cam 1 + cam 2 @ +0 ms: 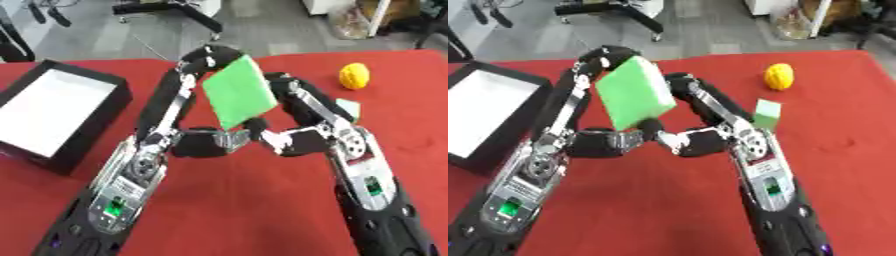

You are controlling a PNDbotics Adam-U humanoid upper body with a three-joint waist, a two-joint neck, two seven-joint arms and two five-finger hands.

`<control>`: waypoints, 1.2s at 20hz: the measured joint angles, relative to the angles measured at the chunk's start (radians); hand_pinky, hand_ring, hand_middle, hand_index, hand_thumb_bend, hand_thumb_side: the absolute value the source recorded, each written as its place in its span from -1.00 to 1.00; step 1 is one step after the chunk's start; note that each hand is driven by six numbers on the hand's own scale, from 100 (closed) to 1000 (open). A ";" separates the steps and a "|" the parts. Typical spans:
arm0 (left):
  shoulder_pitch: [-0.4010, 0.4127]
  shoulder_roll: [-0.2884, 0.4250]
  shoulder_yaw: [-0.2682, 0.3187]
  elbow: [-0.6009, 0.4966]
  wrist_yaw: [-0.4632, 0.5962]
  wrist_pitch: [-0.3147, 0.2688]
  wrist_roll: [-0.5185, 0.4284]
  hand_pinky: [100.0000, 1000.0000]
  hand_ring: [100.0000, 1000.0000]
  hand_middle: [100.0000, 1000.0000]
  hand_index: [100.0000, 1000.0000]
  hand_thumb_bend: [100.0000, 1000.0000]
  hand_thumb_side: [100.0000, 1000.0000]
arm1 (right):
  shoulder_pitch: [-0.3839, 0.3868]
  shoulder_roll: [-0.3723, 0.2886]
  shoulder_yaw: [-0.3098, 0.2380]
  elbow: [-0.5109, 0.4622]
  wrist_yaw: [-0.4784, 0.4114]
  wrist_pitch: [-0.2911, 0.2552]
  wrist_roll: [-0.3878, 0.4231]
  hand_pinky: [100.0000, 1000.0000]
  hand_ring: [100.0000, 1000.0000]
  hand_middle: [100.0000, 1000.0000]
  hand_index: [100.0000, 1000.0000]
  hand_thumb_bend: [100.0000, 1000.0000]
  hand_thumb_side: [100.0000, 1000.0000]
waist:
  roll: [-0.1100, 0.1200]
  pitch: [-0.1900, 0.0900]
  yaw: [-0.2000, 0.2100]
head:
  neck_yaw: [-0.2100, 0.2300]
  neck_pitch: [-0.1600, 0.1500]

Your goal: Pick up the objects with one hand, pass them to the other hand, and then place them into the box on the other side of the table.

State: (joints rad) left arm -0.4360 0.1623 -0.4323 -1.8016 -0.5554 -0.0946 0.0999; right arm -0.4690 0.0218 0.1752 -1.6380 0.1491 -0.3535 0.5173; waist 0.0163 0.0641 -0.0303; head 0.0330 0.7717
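Both the left hand [194, 75] and the right hand [293, 97] curl their fingers round a flat, smooth green block [239, 91] held tilted above the red cloth worktop [236, 200], with a knobbly yellow ball [353, 76] and a small pale green block [766, 115] to the right and a black box [83, 132] with a bare white floor on the left.

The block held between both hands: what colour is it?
Bright green block, between the left hand and right hand; clearest in the left eye view.

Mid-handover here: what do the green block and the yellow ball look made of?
Green block: probably foam or light plastic, with matte, even colour, flat faces and no glare. Yellow ball: possibly rubber or soft plastic, with a ridged, bumpy-looking surface and dull finish. Neither is certain by look alone.
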 measured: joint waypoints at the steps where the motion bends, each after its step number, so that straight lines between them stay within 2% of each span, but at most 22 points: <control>1: -0.001 -0.003 -0.003 0.000 0.000 0.000 0.000 0.38 0.21 0.23 0.46 -0.46 -0.41 | 0.000 0.000 -0.001 0.001 0.000 0.000 0.000 0.61 0.53 0.00 -0.36 -0.86 -0.54 | 0.000 0.000 0.000 | 0.000 0.000; 2: -0.002 -0.006 -0.003 0.001 0.000 0.000 0.000 0.36 0.16 0.18 0.41 -0.55 -0.42 | 0.000 0.000 -0.001 0.002 0.000 0.000 0.000 0.61 0.53 0.00 -0.36 -0.86 -0.54 | 0.000 0.000 -0.001 | 0.000 0.000; 3: -0.002 -0.006 -0.005 0.003 0.000 0.000 0.000 0.35 0.15 0.17 0.41 -0.57 -0.42 | 0.000 0.000 -0.001 0.002 0.000 0.000 0.000 0.61 0.53 0.00 -0.36 -0.86 -0.54 | 0.000 0.000 -0.001 | 0.000 0.000; 4: -0.002 -0.006 -0.006 0.004 0.000 -0.001 0.000 0.32 0.11 0.12 0.36 -0.83 -0.39 | 0.000 0.000 -0.001 0.002 0.000 0.001 0.001 0.61 0.53 0.00 -0.37 -0.87 -0.54 | 0.000 0.000 -0.001 | 0.000 0.000; 5: -0.003 -0.006 -0.007 0.006 0.002 -0.001 0.000 0.30 0.07 0.08 0.32 -1.00 -0.33 | 0.002 0.000 -0.001 0.002 0.000 0.001 0.001 0.61 0.53 0.00 -0.37 -0.86 -0.54 | 0.000 0.000 -0.001 | 0.000 0.000; 10: -0.002 -0.006 -0.007 0.013 0.019 0.000 0.027 0.26 0.02 0.00 0.23 -1.00 -0.05 | 0.003 0.002 0.004 0.002 -0.002 0.002 0.003 0.61 0.53 0.00 -0.36 -0.87 -0.54 | 0.000 0.000 -0.002 | 0.000 0.000; 18: 0.005 -0.006 0.002 0.011 0.061 -0.002 0.151 0.22 -0.05 -0.07 0.14 -1.00 0.02 | 0.004 0.010 0.008 0.001 -0.005 0.009 0.010 0.62 0.54 0.02 -0.32 -0.86 -0.49 | 0.000 0.000 -0.002 | -0.002 0.000; 20: 0.007 -0.006 0.008 0.008 0.068 -0.004 0.182 0.21 -0.05 -0.07 0.13 -1.00 0.02 | 0.005 0.010 0.008 0.001 -0.005 0.014 0.016 0.63 0.55 0.04 -0.24 -0.83 -0.43 | 0.000 0.000 -0.002 | -0.002 0.000; 21: 0.008 -0.006 0.012 0.006 0.071 -0.004 0.194 0.21 -0.05 -0.07 0.13 -1.00 0.02 | 0.006 0.010 0.008 0.001 -0.005 0.016 0.021 0.64 0.57 0.08 -0.10 -0.78 -0.34 | 0.000 0.000 -0.002 | -0.002 0.000; 24: 0.019 -0.006 0.034 0.006 0.076 0.000 0.227 0.21 -0.05 -0.07 0.12 -1.00 0.03 | 0.013 0.010 0.006 0.001 -0.011 0.024 0.044 0.65 0.59 0.13 0.10 -0.69 -0.23 | 0.000 0.000 -0.003 | -0.004 0.000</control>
State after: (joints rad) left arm -0.4174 0.1562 -0.3984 -1.7959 -0.4789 -0.0947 0.3272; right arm -0.4556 0.0315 0.1814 -1.6369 0.1381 -0.3298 0.5615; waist 0.0163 0.0641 -0.0330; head 0.0287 0.7717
